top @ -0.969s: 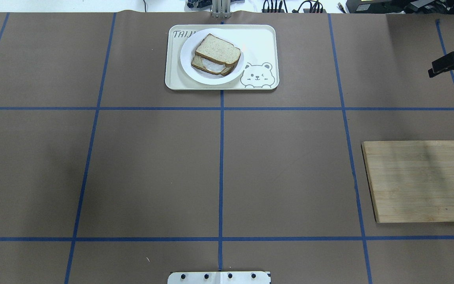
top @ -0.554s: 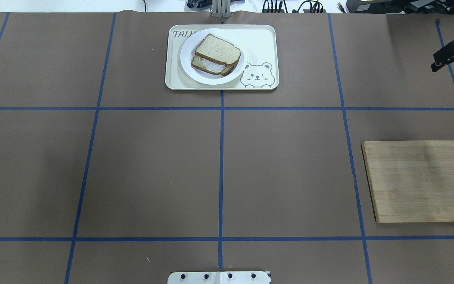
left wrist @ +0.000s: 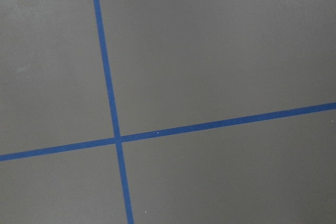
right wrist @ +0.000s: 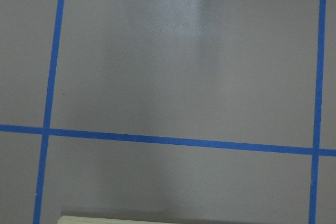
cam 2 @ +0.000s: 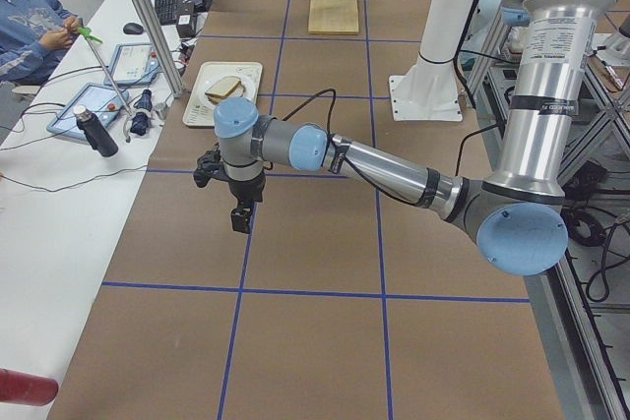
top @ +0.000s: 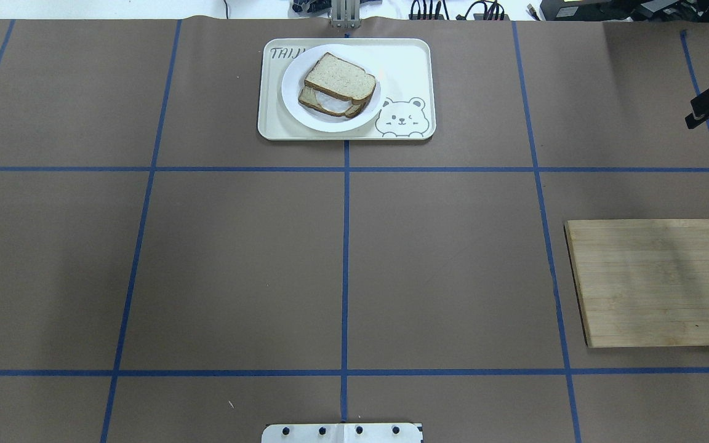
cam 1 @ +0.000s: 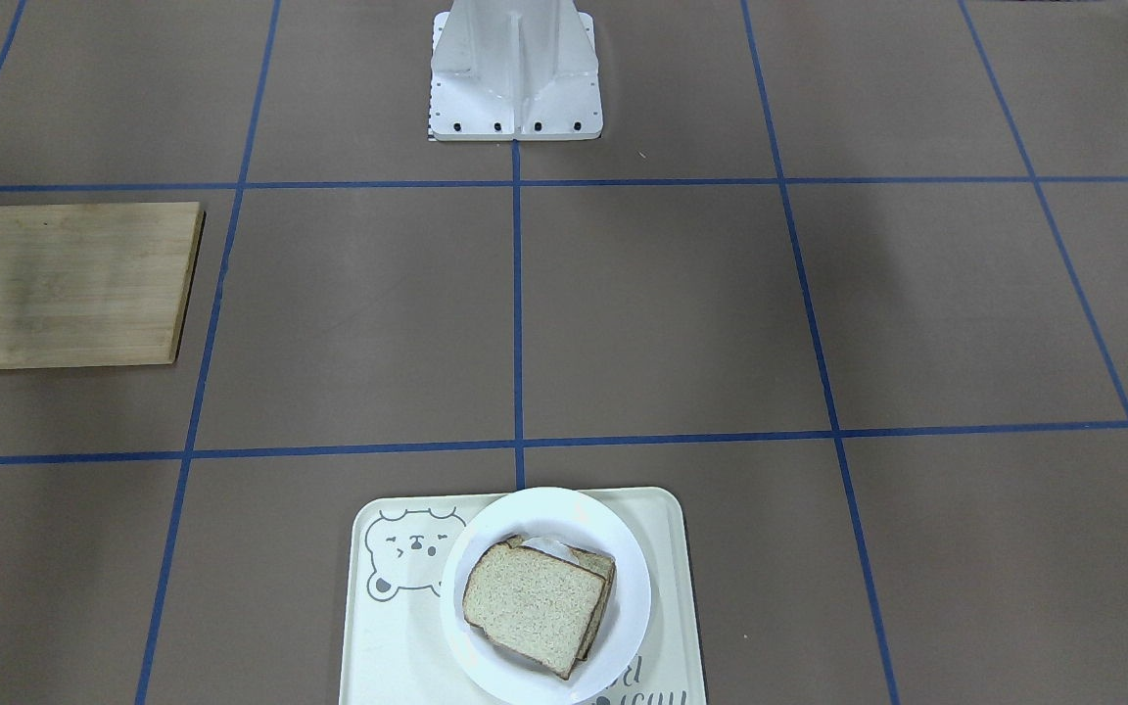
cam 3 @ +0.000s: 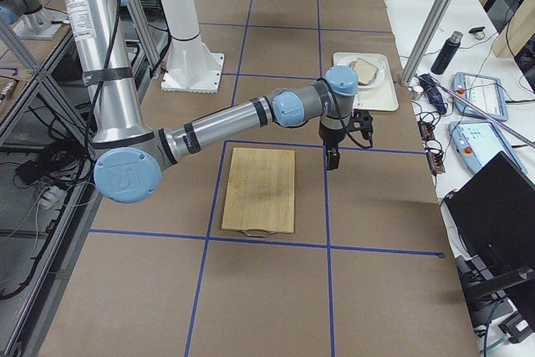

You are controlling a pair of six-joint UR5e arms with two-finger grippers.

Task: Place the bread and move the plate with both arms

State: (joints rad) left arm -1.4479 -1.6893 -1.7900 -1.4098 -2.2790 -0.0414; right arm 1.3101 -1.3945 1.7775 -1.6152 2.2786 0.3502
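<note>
Bread [top: 339,77] lies on a 2nd slice [top: 307,96] on the plate [top: 290,92]. Plate is on the cream bear tray [top: 407,67], far-centre of the counter [top: 237,264]. Overhead cam shows sthg white btwn the two slices on the robot's side. Front-facing cam sees the bread covering nearly all of what's under it.

L arm [cam 2: 394,169] is seen whole only by the left-end cam. It's stretched high over the counter, L fingers [cam 2: 239,217] pointing down above a tape line, well apart from the tray. Fingers are open.

R arm [cam 3: 226,123] is seen whole only by the right-end cam. R fingers [cam 3: 332,159] hang down near the far corner of the wooden board [cam 3: 259,190], btwn board and tray and touching neither. Overhead catches only a black bit at its right edge. Fingers are open.

L wrist cam shows bare counter w/ a blue tape cross [left wrist: 117,139]. R wrist cam shows tape lines plus the board's edge along the bottom.
</note>
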